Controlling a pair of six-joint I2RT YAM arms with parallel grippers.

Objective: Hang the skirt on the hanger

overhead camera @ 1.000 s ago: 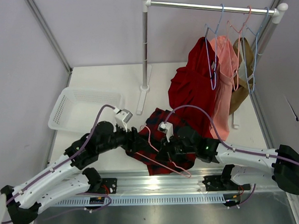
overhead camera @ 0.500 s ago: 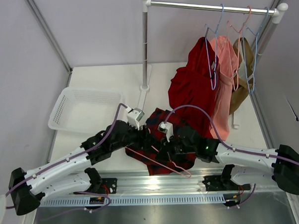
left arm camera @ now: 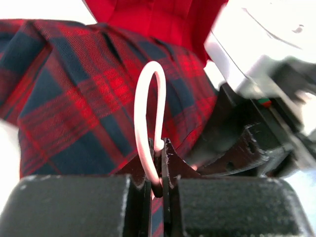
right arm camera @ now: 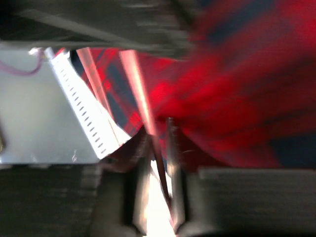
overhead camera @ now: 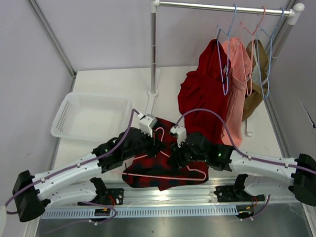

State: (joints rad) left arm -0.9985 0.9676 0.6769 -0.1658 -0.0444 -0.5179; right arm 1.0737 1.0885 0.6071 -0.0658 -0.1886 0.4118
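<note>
**Hanger pinched at hook, skirt hanging from it**

Left gripper (left arm camera: 159, 148): jaws pressed together on the hook of the thin pale-pink wire hanger (left arm camera: 138, 116). Right gripper (right arm camera: 158, 148): a wire runs between its fingers, but the view is too blurred to tell whether it grips.

The red-and-black plaid fabric skirt (overhead camera: 149, 168) hangs from the hanger, over the edge of the white table (overhead camera: 109, 84).

Judgement: pin the hook firmly and open the right gripper.

Behind: white plastic basket (overhead camera: 89, 116), metal garment rail (overhead camera: 221, 8).

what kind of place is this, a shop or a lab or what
Most likely a robot lab test cell staged as a laundry corner: two arms bolted at the table edge, bare partition walls, and a small clothes rack with hung garments.
</note>
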